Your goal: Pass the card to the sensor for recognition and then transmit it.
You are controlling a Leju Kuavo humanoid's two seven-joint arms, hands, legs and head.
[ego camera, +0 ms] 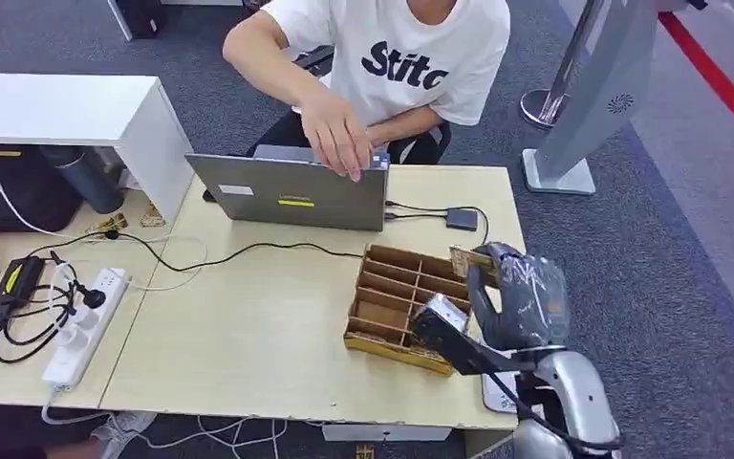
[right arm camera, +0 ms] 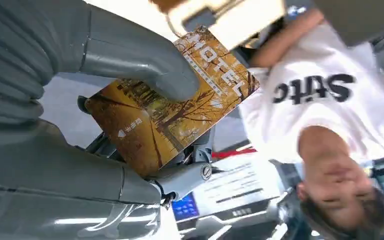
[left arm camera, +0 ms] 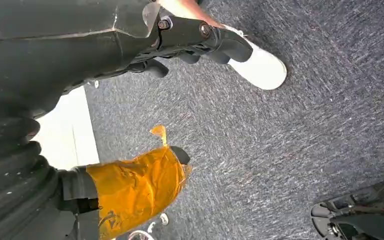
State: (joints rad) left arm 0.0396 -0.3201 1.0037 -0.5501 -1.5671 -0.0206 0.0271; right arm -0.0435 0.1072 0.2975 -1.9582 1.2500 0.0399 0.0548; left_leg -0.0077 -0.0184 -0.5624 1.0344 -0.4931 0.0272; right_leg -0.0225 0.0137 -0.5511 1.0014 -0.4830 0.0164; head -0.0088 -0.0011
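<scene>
The right hand [ego camera: 526, 292] pinches the card [right arm camera: 172, 102] between thumb and fingers, raised just beyond the divided wooden box [ego camera: 406, 306], at about four o'clock from the laptop [ego camera: 291, 191]. The step in hand looks like carrying it, but I cannot tell where to, nor how the next move needs the card held. The left hand [left arm camera: 130, 187] hangs over carpet; its fingers are open.
</scene>
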